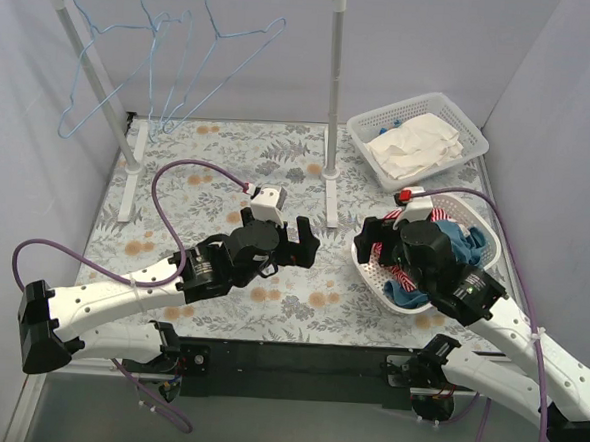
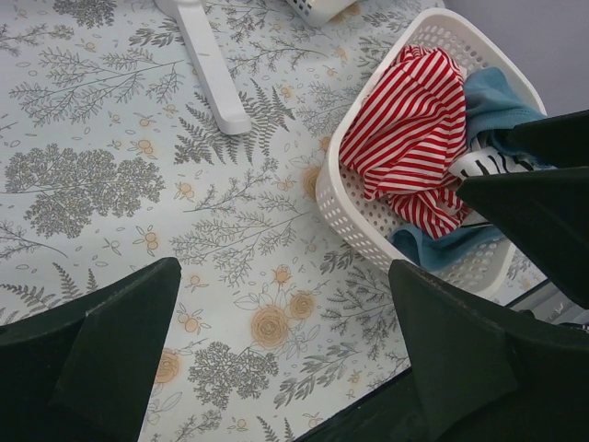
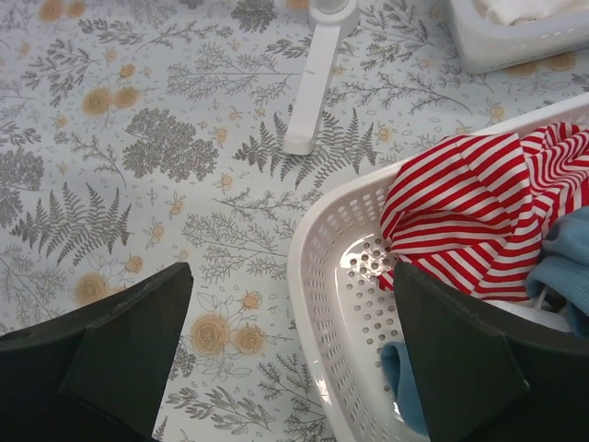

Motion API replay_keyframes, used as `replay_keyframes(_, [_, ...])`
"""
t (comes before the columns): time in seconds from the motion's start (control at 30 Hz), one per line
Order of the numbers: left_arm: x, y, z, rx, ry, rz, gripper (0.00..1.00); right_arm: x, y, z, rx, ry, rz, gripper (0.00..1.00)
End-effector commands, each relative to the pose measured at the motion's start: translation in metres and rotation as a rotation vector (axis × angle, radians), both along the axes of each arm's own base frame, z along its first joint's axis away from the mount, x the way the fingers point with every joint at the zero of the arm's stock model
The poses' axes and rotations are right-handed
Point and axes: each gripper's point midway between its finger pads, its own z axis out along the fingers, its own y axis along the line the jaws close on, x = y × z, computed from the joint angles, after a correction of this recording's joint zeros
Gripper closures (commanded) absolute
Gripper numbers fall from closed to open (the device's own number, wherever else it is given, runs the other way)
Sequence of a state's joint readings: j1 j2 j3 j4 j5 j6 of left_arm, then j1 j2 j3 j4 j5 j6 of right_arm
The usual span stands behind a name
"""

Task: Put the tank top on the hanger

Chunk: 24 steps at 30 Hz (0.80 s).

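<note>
The teal-blue tank top (image 1: 466,244) lies in a white oval basket (image 1: 367,266) at the right, partly under a red-and-white striped garment (image 1: 388,255). It also shows in the left wrist view (image 2: 492,97) and in the right wrist view (image 3: 566,267). Three light-blue wire hangers hang on the rack rail at the back left; the rightmost hanger (image 1: 230,57) is nearest the middle. My right gripper (image 1: 371,244) is open and empty over the basket's left rim (image 3: 308,276). My left gripper (image 1: 309,244) is open and empty above the table, left of the basket.
A white rectangular basket (image 1: 471,132) with white cloths stands at the back right. The white rack's right post (image 1: 333,103) and its foot (image 1: 331,198) stand between the arms and the back. The rack's left foot (image 1: 129,181) lies at the left.
</note>
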State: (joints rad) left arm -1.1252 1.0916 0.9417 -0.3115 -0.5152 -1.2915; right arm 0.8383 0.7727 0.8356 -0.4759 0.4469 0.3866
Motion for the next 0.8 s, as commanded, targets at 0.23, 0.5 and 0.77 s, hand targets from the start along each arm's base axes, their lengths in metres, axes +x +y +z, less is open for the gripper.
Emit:
replay_keyframes(0.23, [-0.003,0.012,0.027,0.017,-0.046,-0.014,0.02,0.017,-0.025,0.056,-0.050,-0.104,-0.136,0.01])
replay_keyframes(0.5, [-0.009,0.007,0.039,-0.035,-0.031,-0.047,0.02,0.031,-0.064,0.046,-0.173,-0.004,-0.299,0.02])
replay_keyframes(0.77, [-0.013,0.002,0.026,0.011,0.009,-0.078,0.02,0.048,-0.130,0.001,-0.198,0.187,-0.481,0.15])
